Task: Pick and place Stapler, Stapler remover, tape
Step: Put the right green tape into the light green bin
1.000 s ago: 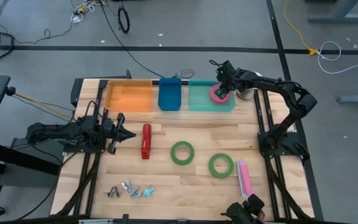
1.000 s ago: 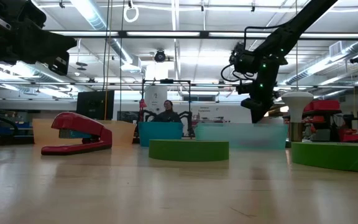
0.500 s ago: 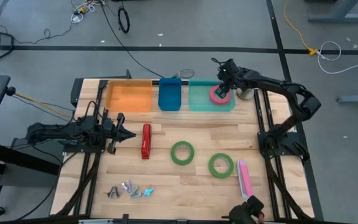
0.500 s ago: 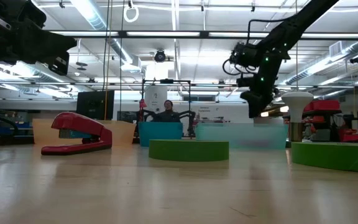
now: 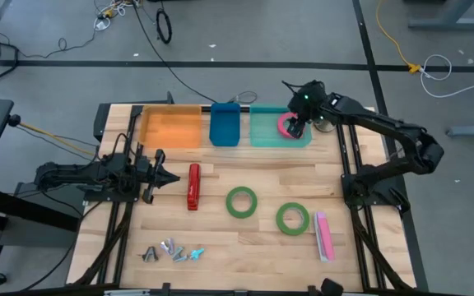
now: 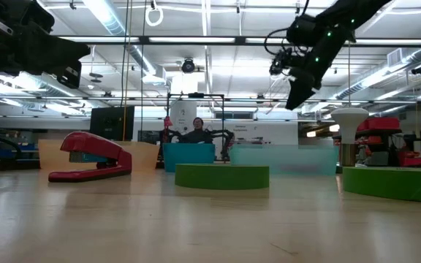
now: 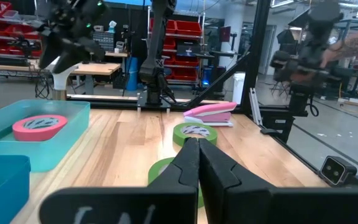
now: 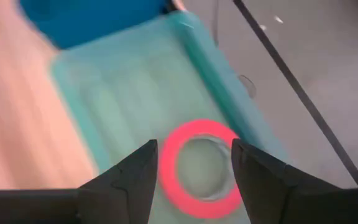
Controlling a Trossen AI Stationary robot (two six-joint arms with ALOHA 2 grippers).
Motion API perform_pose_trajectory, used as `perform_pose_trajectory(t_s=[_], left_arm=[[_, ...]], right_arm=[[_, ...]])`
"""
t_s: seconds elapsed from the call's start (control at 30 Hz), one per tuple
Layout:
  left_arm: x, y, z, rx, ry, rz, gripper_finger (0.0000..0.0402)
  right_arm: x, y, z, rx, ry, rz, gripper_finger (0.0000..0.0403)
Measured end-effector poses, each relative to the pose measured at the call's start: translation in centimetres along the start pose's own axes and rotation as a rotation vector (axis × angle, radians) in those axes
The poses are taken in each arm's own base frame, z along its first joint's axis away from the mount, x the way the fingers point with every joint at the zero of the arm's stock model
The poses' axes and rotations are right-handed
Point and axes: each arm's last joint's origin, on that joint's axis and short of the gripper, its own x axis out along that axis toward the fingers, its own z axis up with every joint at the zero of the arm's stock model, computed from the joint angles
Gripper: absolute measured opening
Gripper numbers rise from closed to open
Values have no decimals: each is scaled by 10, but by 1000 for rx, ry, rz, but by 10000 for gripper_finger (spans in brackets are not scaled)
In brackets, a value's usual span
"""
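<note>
Red-pink tape (image 8: 201,169) inside teal tray (image 8: 129,93), under open, empty right hand (image 8: 194,165).

Red stapler (image 5: 193,187): closed, flat, left-centre of the counter (image 5: 253,247).
Pink stapler (image 5: 323,236): flat, near the right edge.
Staple removers (image 5: 173,251): small metallic cluster, front left.
Green tape rolls: one central (image 5: 241,201), one to its right (image 5: 292,218), both flat.
Red-pink tape roll (image 5: 289,125): flat inside the teal tray (image 5: 266,131).

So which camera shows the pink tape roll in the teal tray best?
The right wrist view: the pink tape roll is low in the centre, seen from above. The high view shows it partly covered; the left wrist view, small; the low view, not at all.
</note>
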Motion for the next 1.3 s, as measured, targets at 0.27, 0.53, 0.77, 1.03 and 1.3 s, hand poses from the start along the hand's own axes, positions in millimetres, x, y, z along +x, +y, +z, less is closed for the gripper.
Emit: perform_pose_trajectory(t_s=[0.27,0.53,0.77,1.03,1.3], left_arm=[[0,0,0,0,0,0,3],[0,0,0,0,0,0,3],[0,0,0,0,0,0,3],[0,0,0,0,0,0,3],[0,0,0,0,0,0,3]], right_arm=[[-21,34,4,-91,-48,102,205],[-26,65,6,-124,-60,204,205],[-33,92,6,-147,-74,458,205],[-41,118,-3,-246,-7,534,205],[-49,141,-14,-329,59,592,205]])
